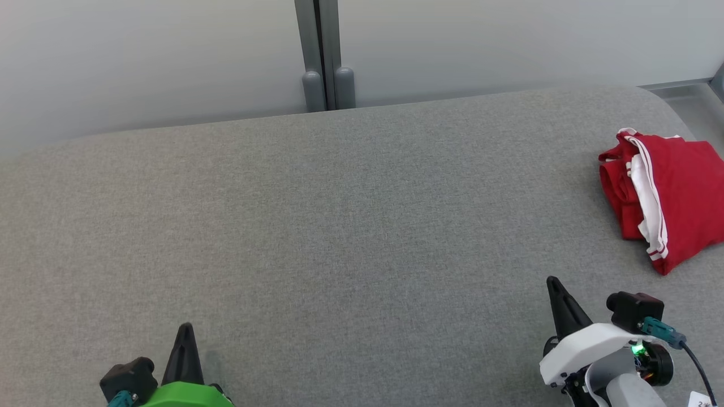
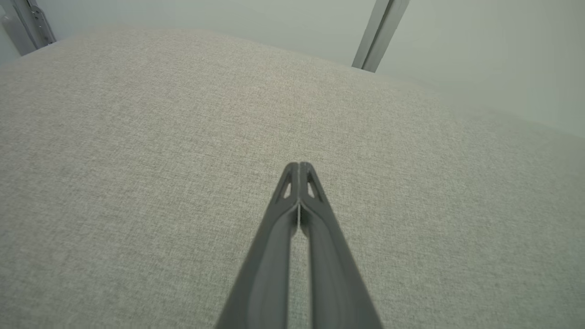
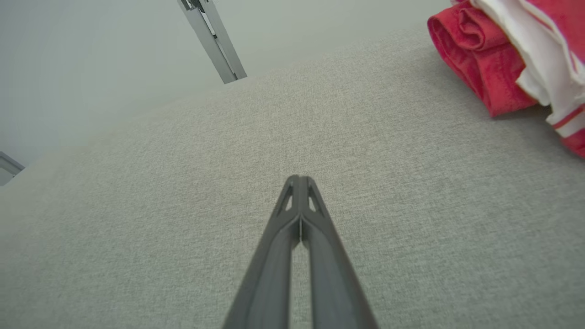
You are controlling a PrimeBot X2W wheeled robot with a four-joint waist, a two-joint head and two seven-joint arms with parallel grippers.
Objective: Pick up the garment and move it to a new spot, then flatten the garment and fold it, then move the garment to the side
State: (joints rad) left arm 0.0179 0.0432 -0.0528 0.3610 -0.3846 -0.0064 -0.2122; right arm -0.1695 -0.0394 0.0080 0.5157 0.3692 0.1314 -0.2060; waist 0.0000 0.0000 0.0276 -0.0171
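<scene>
The garment (image 1: 667,192) is red with white stripes and lies bunched in a loose fold at the far right of the grey fabric surface (image 1: 339,226). In the right wrist view the garment (image 3: 493,68) fills the upper right corner. My right gripper (image 1: 553,282) is shut and empty at the lower right, well short of the garment; its fingertips (image 3: 299,180) press together over bare fabric. My left gripper (image 1: 185,329) sits at the lower left, far from the garment, also shut on nothing, its fingertips (image 2: 298,167) touching.
A pale wall with a grey vertical post (image 1: 322,56) stands behind the surface's far edge. The surface rounds off at its right end near the garment, where a grey ledge (image 1: 690,96) shows. Wide bare fabric spans the middle and left.
</scene>
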